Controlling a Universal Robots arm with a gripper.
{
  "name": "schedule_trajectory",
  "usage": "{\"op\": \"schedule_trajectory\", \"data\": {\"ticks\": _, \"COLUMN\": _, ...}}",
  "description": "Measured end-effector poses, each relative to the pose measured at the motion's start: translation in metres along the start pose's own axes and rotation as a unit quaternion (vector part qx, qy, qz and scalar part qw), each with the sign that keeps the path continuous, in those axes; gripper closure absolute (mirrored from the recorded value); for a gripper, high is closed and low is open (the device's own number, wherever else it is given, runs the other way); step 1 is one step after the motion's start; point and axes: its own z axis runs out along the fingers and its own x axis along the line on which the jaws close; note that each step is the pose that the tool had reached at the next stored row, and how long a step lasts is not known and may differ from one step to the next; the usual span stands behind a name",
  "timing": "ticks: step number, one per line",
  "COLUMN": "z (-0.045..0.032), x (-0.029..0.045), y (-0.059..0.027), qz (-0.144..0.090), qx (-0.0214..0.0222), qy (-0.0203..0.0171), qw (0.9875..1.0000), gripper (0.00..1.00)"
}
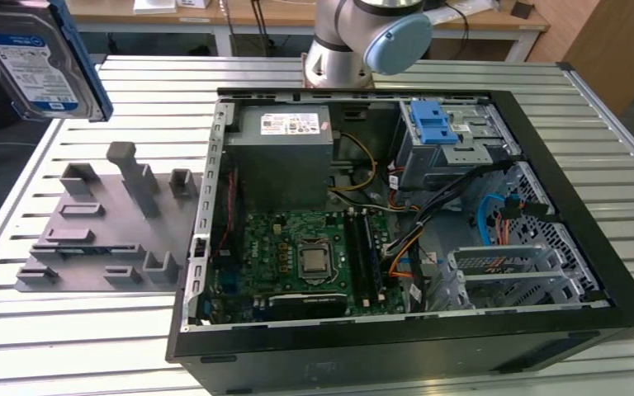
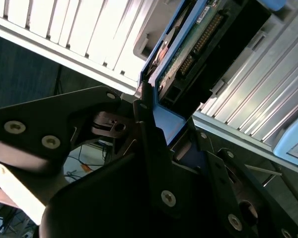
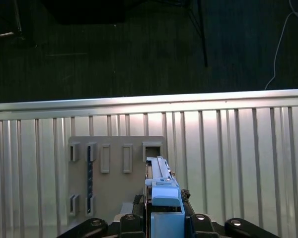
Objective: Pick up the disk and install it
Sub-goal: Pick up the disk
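Blue-and-white label (image 1: 33, 73) on disk (image 1: 40, 49), print too small to read, white sticker (image 1: 290, 124) on grey box (image 1: 284, 169) inside the case (image 1: 405, 351), its print likewise unreadable, no word or number legible on either

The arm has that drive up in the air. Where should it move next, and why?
Probably carry it toward the exterior view's right. The gripper holds the disk high above the grey holder, while the metal cage with the blue latch sits inside the open computer case, well apart.
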Motion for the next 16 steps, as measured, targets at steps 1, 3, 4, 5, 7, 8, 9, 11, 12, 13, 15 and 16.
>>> {"op": "schedule_trajectory", "data": {"ticks": 1, "z": -0.0018, "x": 0.0000, "y": 0.0000, "qz": 0.000, "qx": 0.0000, "qy": 0.0000, "qw": 1.0000, "gripper": 0.64}}
{"op": "schedule_trajectory", "data": {"ticks": 3, "z": -0.0046, "x": 0.0000, "y": 0.0001, "qz": 0.000, "qx": 0.0001, "qy": 0.0000, "qw": 1.0000, "gripper": 0.64}}
{"op": "schedule_trajectory", "data": {"ticks": 4, "z": -0.0062, "x": -0.0001, "y": 0.0001, "qz": 0.000, "qx": 0.0001, "qy": 0.0000, "qw": 1.0000, "gripper": 0.64}}
{"op": "schedule_trajectory", "data": {"ticks": 5, "z": -0.0080, "x": -0.0001, "y": 0.0001, "qz": 0.000, "qx": 0.0002, "qy": 0.0000, "qw": 1.0000, "gripper": 0.64}}
{"op": "schedule_trajectory", "data": {"ticks": 7, "z": -0.0124, "x": -0.0001, "y": 0.0002, "qz": 0.000, "qx": 0.0001, "qy": 0.0000, "qw": 1.0000, "gripper": 0.64}}
{"op": "schedule_trajectory", "data": {"ticks": 8, "z": -0.0146, "x": -0.0001, "y": 0.0003, "qz": 0.000, "qx": 0.0001, "qy": 0.0000, "qw": 1.0000, "gripper": 0.64}}
{"op": "schedule_trajectory", "data": {"ticks": 9, "z": -0.0166, "x": -0.0001, "y": 0.0003, "qz": 0.000, "qx": 0.0002, "qy": 0.0000, "qw": 1.0000, "gripper": 0.64}}
{"op": "schedule_trajectory", "data": {"ticks": 11, "z": -0.0210, "x": -0.0002, "y": 0.0004, "qz": 0.000, "qx": 0.0002, "qy": 0.0000, "qw": 1.0000, "gripper": 0.64}}
{"op": "schedule_trajectory", "data": {"ticks": 12, "z": -0.0233, "x": -0.0002, "y": 0.0004, "qz": 0.000, "qx": 0.0002, "qy": 0.0000, "qw": 1.0000, "gripper": 0.64}}
{"op": "schedule_trajectory", "data": {"ticks": 13, "z": -0.0255, "x": -0.0002, "y": 0.0005, "qz": 0.000, "qx": 0.0002, "qy": 0.0000, "qw": 1.0000, "gripper": 0.64}}
{"op": "schedule_trajectory", "data": {"ticks": 15, "z": -0.0302, "x": -0.0002, "y": 0.0006, "qz": 0.000, "qx": 0.0003, "qy": 0.0000, "qw": 1.0000, "gripper": 0.64}}
{"op": "schedule_trajectory", "data": {"ticks": 16, "z": -0.0324, "x": -0.0003, "y": 0.0006, "qz": 0.000, "qx": 0.0003, "qy": -0.0001, "qw": 1.0000, "gripper": 0.64}}
